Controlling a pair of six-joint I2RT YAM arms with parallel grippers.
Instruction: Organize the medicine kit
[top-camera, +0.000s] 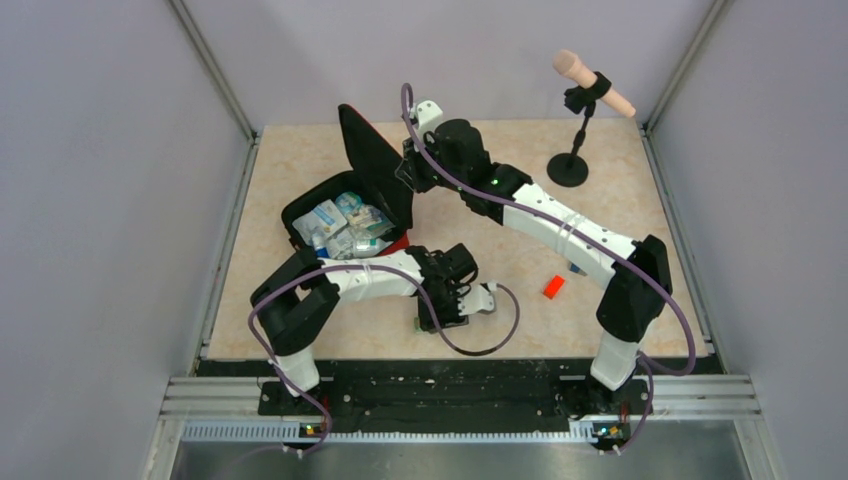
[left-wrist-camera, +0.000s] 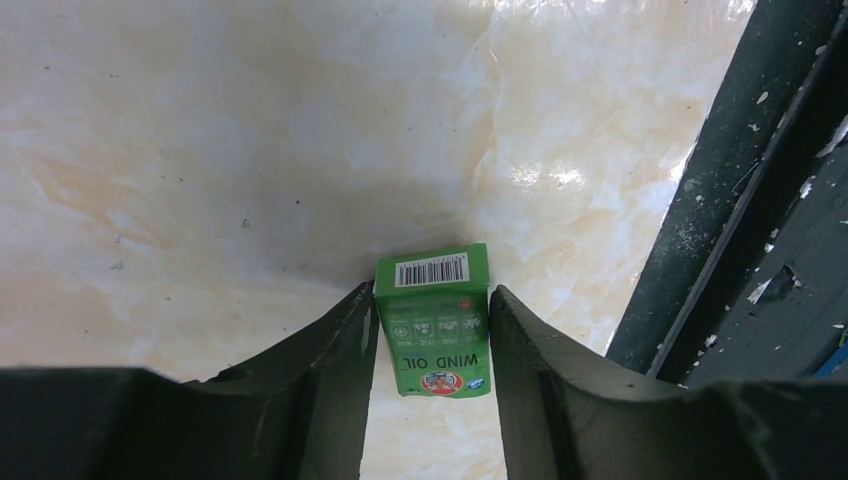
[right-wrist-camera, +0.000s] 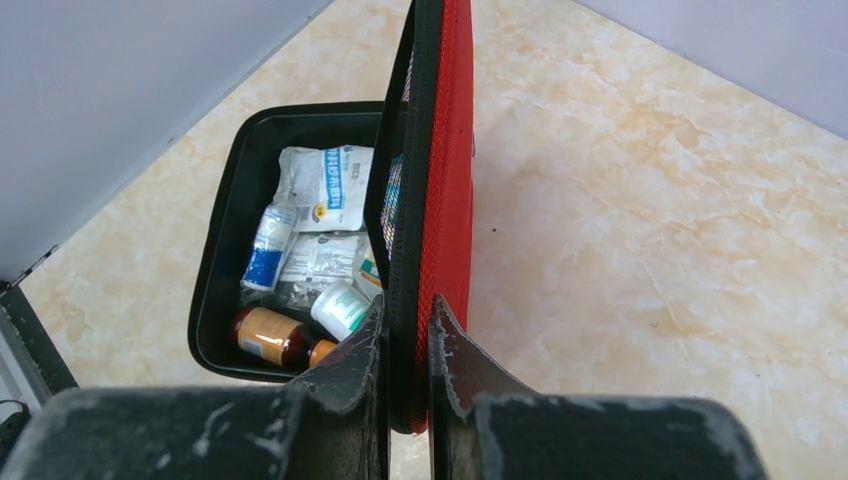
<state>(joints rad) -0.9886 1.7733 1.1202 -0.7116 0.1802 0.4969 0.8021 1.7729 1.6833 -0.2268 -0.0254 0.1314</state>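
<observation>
Pale marbled table, walled in grey on three sides. On its left half, the kit: open, red lid upright over a black-lined base. At the far right, a microphone on a black stand, well apart from the kit.

Clenched on the lid's free edge, one finger on each face: the right gripper, reaching in from the right.

Near the table's near edge, just beside the kit: the left gripper, fingers astride a green box that lies flat on the table, marked WIND OIL. Fingers close against both long sides of it; cannot tell whether squeezing or only alongside.

Inside the base: white packets, an amber bottle, a white-capped bottle.

Between the arms, nearer the right one: a small red block, touching nothing else.
</observation>
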